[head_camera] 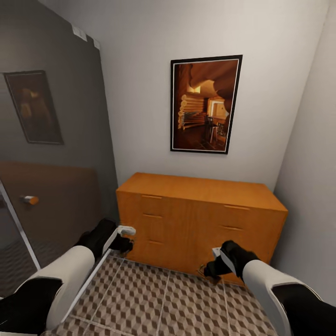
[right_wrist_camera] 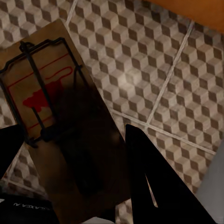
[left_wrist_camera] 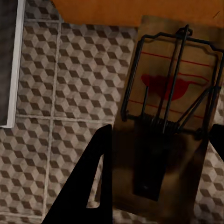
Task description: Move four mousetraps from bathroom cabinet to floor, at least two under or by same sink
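Head view: I see the cabinet (head_camera: 200,219), orange-brown wood with slim drawer handles, standing against the pale wall under a framed picture (head_camera: 205,105). Both arms reach down in front of it over the bathroom floor (head_camera: 154,298).
Left gripper (head_camera: 125,242): from the head I only make out dark fingers low by the cabinet's left corner; what it carries is too small to read there.
Left wrist view: here I get the detail, a mousetrap (left_wrist_camera: 170,116), a flat brown wooden board with a black wire bar, a coil spring and red printing, lying between the two dark fingers (left_wrist_camera: 95,182).
Left jaws: clamped on that board, one finger at each long edge.
Right gripper (head_camera: 210,269): low near the cabinet's base, right of centre.
Right wrist view: a second mousetrap (right_wrist_camera: 56,121), same wood, wire and red mark, set between the black fingers (right_wrist_camera: 149,177).
Right jaws: closed onto the board's sides.
Floor texture: square tiles of brown, beige and grey cubes with pale grout lines.
Where the traps are: both held in the grippers above the tiles, just before the cabinet.
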You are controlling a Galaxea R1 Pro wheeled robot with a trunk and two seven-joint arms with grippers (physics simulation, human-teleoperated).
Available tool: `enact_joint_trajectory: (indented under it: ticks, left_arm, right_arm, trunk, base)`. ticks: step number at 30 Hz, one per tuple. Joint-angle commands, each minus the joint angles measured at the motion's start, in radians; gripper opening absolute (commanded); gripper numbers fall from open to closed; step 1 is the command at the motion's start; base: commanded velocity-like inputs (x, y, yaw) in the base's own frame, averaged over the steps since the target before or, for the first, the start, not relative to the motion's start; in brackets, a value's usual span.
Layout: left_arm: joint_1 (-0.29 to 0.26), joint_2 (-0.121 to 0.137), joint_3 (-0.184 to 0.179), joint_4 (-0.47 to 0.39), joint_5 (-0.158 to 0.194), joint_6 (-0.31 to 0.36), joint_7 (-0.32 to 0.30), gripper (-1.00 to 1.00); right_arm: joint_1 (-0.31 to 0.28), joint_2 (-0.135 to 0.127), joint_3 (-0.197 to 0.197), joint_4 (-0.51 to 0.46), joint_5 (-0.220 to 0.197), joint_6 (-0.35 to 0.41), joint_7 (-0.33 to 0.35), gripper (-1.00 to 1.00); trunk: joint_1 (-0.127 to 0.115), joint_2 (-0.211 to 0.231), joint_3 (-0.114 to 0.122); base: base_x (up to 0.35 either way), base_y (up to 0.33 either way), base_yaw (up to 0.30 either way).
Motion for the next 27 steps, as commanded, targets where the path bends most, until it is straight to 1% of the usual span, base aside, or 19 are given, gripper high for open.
enact_joint_trajectory:
  ticks: [1, 2, 3, 5, 6, 7, 8, 9, 10, 12, 13, 15, 17, 19, 20, 21, 23, 27]
  left_arm:
    - [-0.001, 0.0, -0.003, 0.029, 0.002, -0.019, 0.004, -1.0]
    - [-0.001, -0.001, -0.003, 0.086, 0.028, -0.058, 0.029, -1.0]
    - [-0.001, -0.002, -0.001, 0.142, 0.064, -0.096, 0.057, -1.0]
    - [-0.001, -0.001, 0.0, 0.193, 0.109, -0.137, 0.086, -1.0]
    - [-0.001, -0.001, 0.0, 0.24, 0.158, -0.184, 0.114, -1.0]
    - [-0.001, 0.0, 0.0, 0.261, 0.183, -0.209, 0.128, -1.0]
    - [-0.001, 0.0, 0.0, 0.298, 0.229, -0.258, 0.155, -1.0]
    - [0.0, 0.001, 0.0, 0.312, 0.249, -0.282, 0.168, -1.0]
    - [0.004, 0.001, 0.0, 0.331, 0.283, -0.322, 0.192, -1.0]
    - [0.008, 0.0, 0.0, 0.343, 0.307, -0.355, 0.212, -1.0]
    - [0.016, -0.001, 0.0, 0.351, 0.322, -0.378, 0.231, -1.0]
    - [0.031, -0.002, 0.0, 0.356, 0.332, -0.393, 0.246, -1.0]
    - [0.072, -0.001, 0.0, 0.36, 0.343, -0.417, 0.263, -1.0]
    - [0.105, 0.002, 0.0, 0.362, 0.348, -0.446, 0.269, -1.0]
    - [0.137, 0.004, 0.0, 0.364, 0.353, -0.488, 0.272, -1.0]
    - [0.15, 0.003, 0.0, 0.364, 0.354, -0.503, 0.273, -1.0]
    - [0.195, 0.002, 0.0, 0.364, 0.357, -0.565, 0.274, -1.0]
    - [0.24, 0.002, 0.0, 0.365, 0.36, -0.641, 0.275, -1.0]
  right_arm:
    - [-0.001, 0.0, 0.005, 0.025, 0.007, -0.02, 0.005, -1.0]
    - [-0.001, 0.0, 0.004, 0.073, 0.005, -0.062, -0.006, -1.0]
    - [-0.001, -0.001, 0.004, 0.113, 0.003, -0.101, -0.014, -1.0]
    - [-0.003, -0.001, 0.003, 0.138, 0.002, -0.137, -0.02, -1.0]
    - [-0.005, -0.002, 0.003, 0.153, 0.002, -0.169, -0.024, -1.0]
    - [-0.004, -0.002, 0.003, 0.158, 0.003, -0.183, -0.026, -1.0]
    - [0.002, -0.002, 0.003, 0.166, 0.002, -0.211, -0.032, -1.0]
    - [0.009, -0.002, 0.003, 0.169, 0.002, -0.224, -0.035, -1.0]
    - [0.027, -0.002, 0.002, 0.174, 0.001, -0.25, -0.043, -1.0]
    - [0.053, -0.003, 0.002, 0.176, 0.001, -0.277, -0.052, -1.0]
    - [0.081, -0.003, 0.002, 0.177, 0.001, -0.301, -0.061, -1.0]
    - [0.109, -0.003, 0.002, 0.179, 0.001, -0.323, -0.07, -1.0]
    - [0.151, -0.004, 0.001, 0.179, 0.001, -0.355, -0.083, -1.0]
    - [0.166, -0.004, 0.001, 0.18, 0.0, -0.367, -0.089, -1.0]
    - [0.174, -0.003, 0.002, 0.18, 0.0, -0.375, -0.093, -1.0]
    - [0.177, -0.003, 0.002, 0.181, 0.0, -0.381, -0.094, -1.0]
    - [0.179, -0.002, 0.002, 0.181, 0.002, -0.383, -0.098, -1.0]
    - [0.181, -0.002, 0.002, 0.181, 0.004, -0.383, -0.13, -1.0]
  trunk:
    - [-0.001, -0.001, -0.001]
    - [-0.001, -0.001, -0.001]
    - [-0.001, -0.001, -0.001]
    - [-0.001, -0.001, -0.001]
    - [-0.001, -0.001, -0.001]
    - [-0.001, -0.001, -0.001]
    - [-0.001, -0.001, -0.001]
    - [-0.001, -0.001, -0.001]
    - [-0.001, -0.001, -0.001]
    - [-0.001, -0.001, -0.001]
    - [-0.001, -0.001, -0.001]
    - [-0.001, -0.001, -0.001]
    - [-0.001, -0.001, -0.001]
    - [-0.001, -0.001, -0.001]
    - [-0.001, -0.001, -0.001]
    - [-0.001, -0.001, -0.001]
    - [-0.001, -0.001, -0.001]
    - [-0.001, -0.001, -0.001]
  base:
    - [-0.348, 0.0, 0.0]
    - [-0.348, 0.0, 0.0]
    - [-0.348, 0.0, 0.0]
    - [-0.348, 0.0, 0.0]
    - [-0.348, 0.0, 0.0]
    - [-0.348, 0.0, 0.0]
    - [-0.348, 0.0, 0.0]
    - [-0.348, 0.0, 0.0]
    - [-0.348, 0.0, 0.0]
    - [-0.348, 0.0, 0.0]
    - [-0.348, 0.0, 0.0]
    - [-0.348, 0.0, 0.0]
    - [-0.348, 0.0, 0.0]
    - [-0.348, 0.0, 0.0]
    - [-0.348, 0.0, 0.0]
    - [-0.348, 0.0, 0.0]
    - [-0.348, 0.0, 0.0]
    - [-0.347, 0.0, 0.0]
